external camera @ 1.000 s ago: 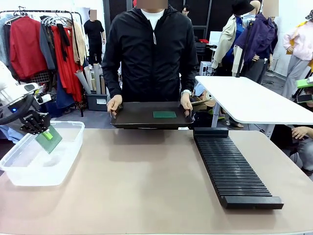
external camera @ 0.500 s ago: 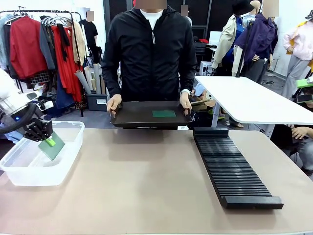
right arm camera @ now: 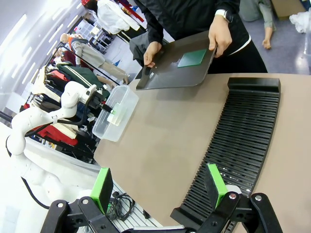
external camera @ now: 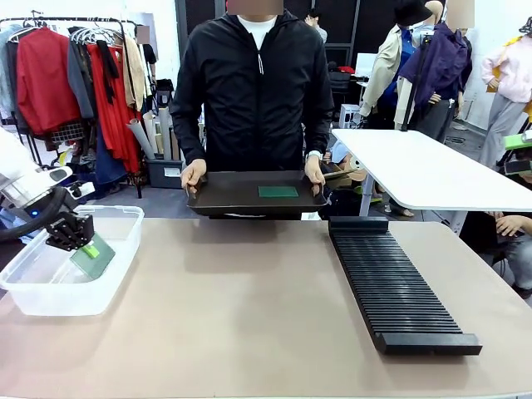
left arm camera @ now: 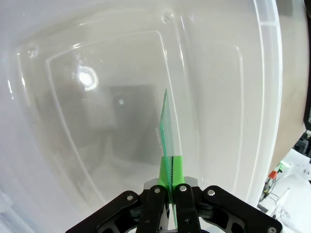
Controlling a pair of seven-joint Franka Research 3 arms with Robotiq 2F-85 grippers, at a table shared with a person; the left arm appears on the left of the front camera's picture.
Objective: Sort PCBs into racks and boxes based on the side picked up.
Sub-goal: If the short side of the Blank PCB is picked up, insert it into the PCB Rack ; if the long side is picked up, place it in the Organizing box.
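My left gripper (external camera: 86, 247) is shut on the edge of a green PCB (external camera: 93, 257) and holds it tilted inside the clear plastic box (external camera: 29, 293) at the table's left. In the left wrist view the PCB (left arm camera: 167, 133) stands edge-on between the green pads (left arm camera: 178, 168), above the box's floor (left arm camera: 97, 111). A second PCB (external camera: 278, 192) lies on a black tray (external camera: 224, 197) held by a person at the far side. The long black slotted rack (external camera: 391, 287) lies at the right. My right gripper (right arm camera: 160, 191) is open, high above the rack's (right arm camera: 240, 141) near end.
The person's hands (external camera: 194, 175) grip both ends of the tray over the far table edge. A white table (external camera: 424, 170) stands behind at the right, a clothes rail (external camera: 75, 79) at the back left. Bare tabletop (external camera: 241, 307) lies between box and rack.
My left gripper has lowered the PCB deeper into the box over the last second. The tray and the rack have not moved.
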